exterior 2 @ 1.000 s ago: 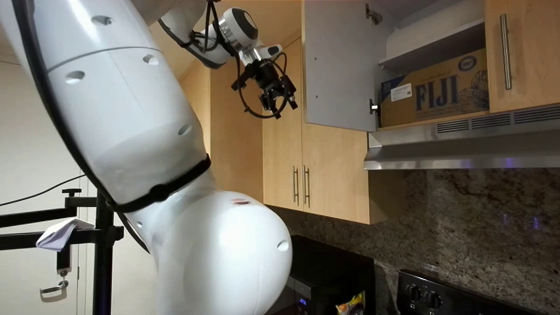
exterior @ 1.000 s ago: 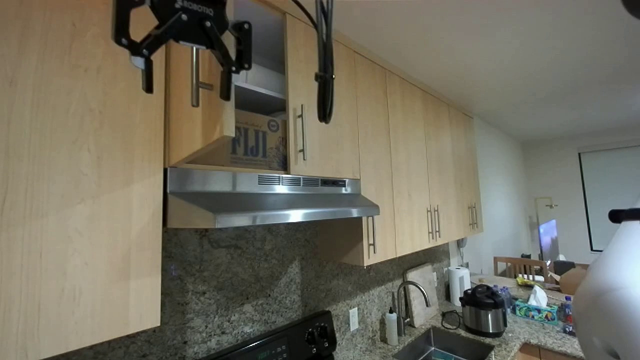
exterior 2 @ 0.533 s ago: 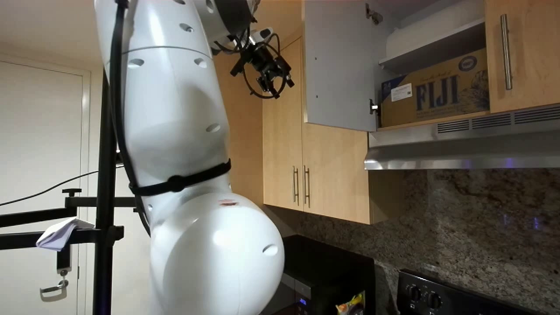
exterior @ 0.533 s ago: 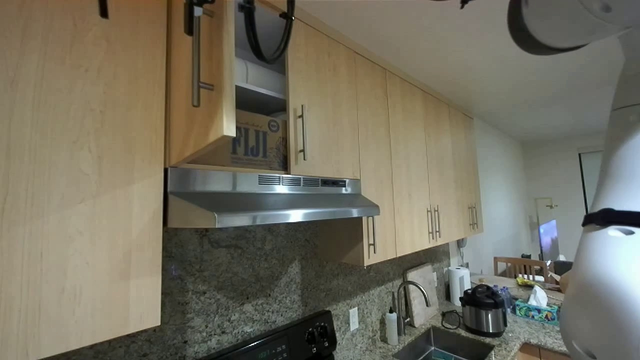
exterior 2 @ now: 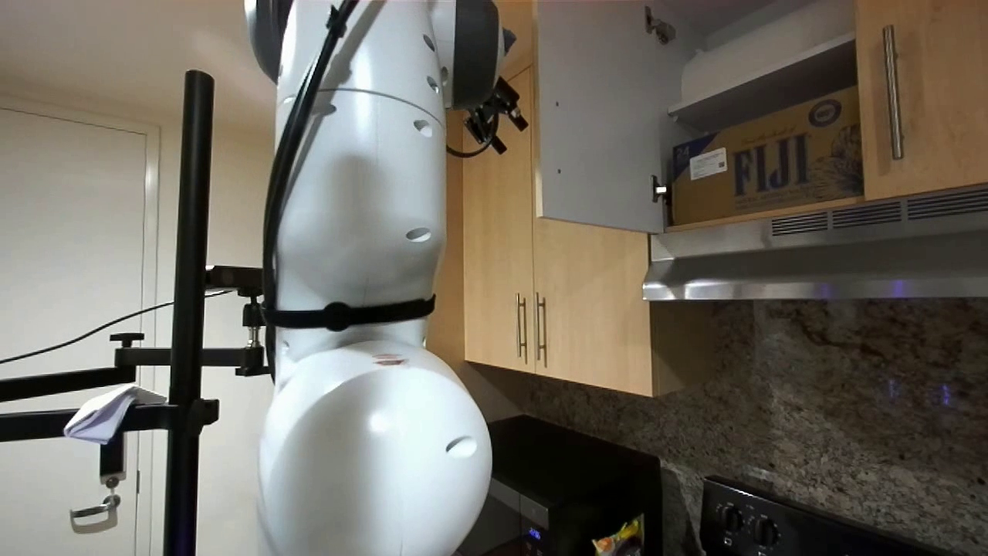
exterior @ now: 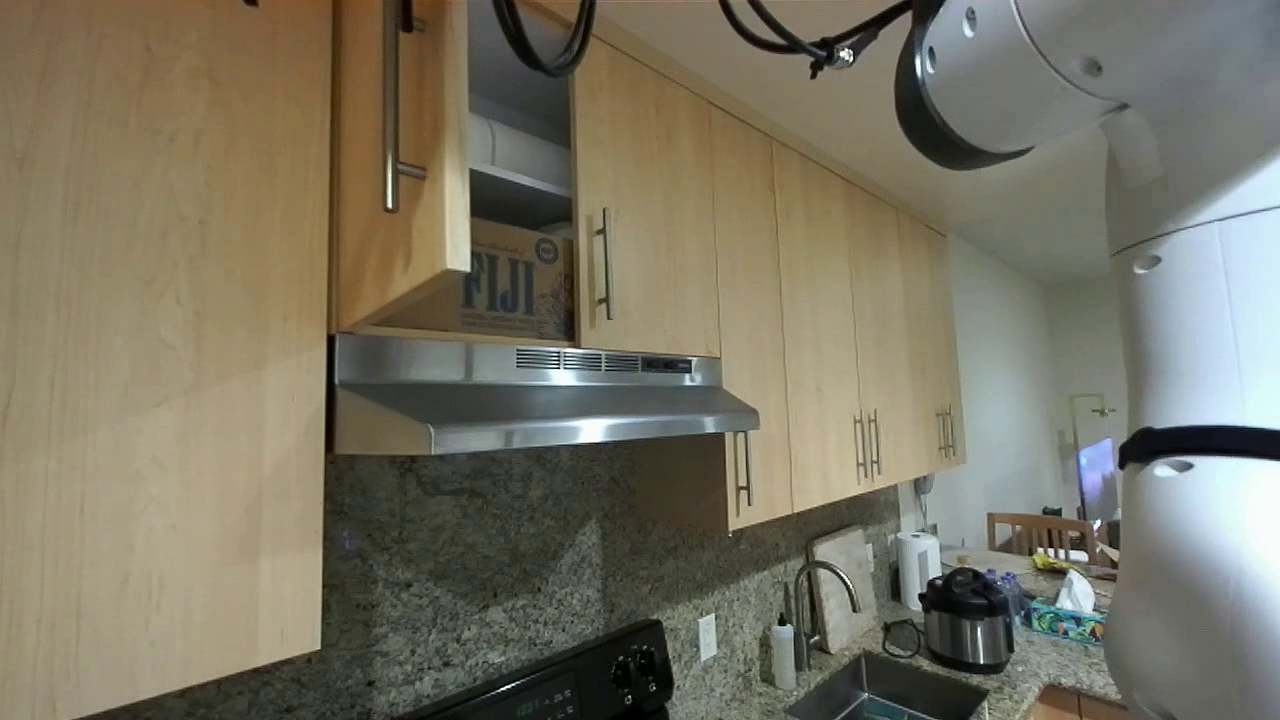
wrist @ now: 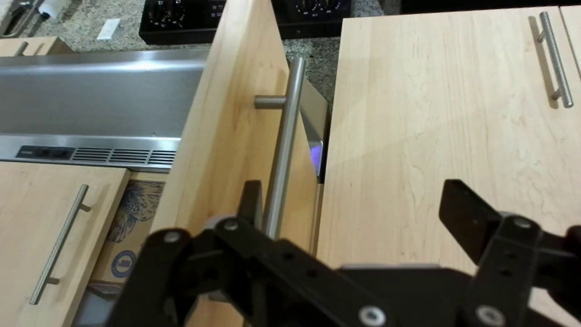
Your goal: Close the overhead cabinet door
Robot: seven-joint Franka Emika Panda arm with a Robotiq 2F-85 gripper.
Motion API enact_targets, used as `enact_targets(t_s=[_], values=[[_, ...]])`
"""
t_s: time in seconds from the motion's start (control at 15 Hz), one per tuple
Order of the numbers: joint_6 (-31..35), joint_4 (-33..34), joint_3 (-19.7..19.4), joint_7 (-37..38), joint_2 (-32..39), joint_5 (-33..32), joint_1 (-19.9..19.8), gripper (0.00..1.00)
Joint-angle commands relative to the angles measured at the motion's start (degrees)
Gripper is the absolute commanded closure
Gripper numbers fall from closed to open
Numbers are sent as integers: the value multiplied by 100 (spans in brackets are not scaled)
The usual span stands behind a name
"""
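"Speckled stone backsplash (exterior: 480,540) stretches beneath the steel range hood (exterior: 540,400). Where's the overhead cabinet door (exterior: 415,225)?"

"Right above the range hood, at its left end in both exterior views, swung well out."

"What's behind it?"

"FIJI carton (exterior 2: 768,158), down inside the cabinet (exterior: 505,85) over the range hood, with a shelf (exterior: 520,181) above the carton. The twin short door (exterior: 655,200), over the range hood's right part, is closed."

"And the fingers (wrist: 470,218)?"

"Spread wide, up higher than the range hood. In the wrist view the door's bar handle (wrist: 283,150) lies between them, just beside one of them."

"Touching it?"

"Can't tell. In an exterior view only a bit of them shows, above the range hood, one close to the handle."

"Anything under the range hood?"

"Black stove panel (exterior: 590,680). As for the white arm (exterior 2: 363,216), it stands left of the range hood in an exterior view."
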Motion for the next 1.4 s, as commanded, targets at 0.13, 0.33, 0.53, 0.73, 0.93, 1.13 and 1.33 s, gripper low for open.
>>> enact_targets(t_s=[0.13, 0.33, 0.53, 0.73, 0.93, 1.13, 1.33], values=[[-410, 525, 129, 626, 724, -787, 746, 0], [-379, 852, -85, 1018, 1089, -1301, 1337, 0], [-688, 1304, -458, 1430, 1468, -1920, 2131, 0], [-1085, 1884, -872, 1727, 1834, -2560, 3018, 0], [-1387, 2403, -1305, 1967, 2139, -3222, 3838, 0], [-1802, 2787, -1780, 2290, 2300, -3942, 4561, 0], [-2197, 3166, -2096, 2449, 2416, -4414, 5099, 0]])
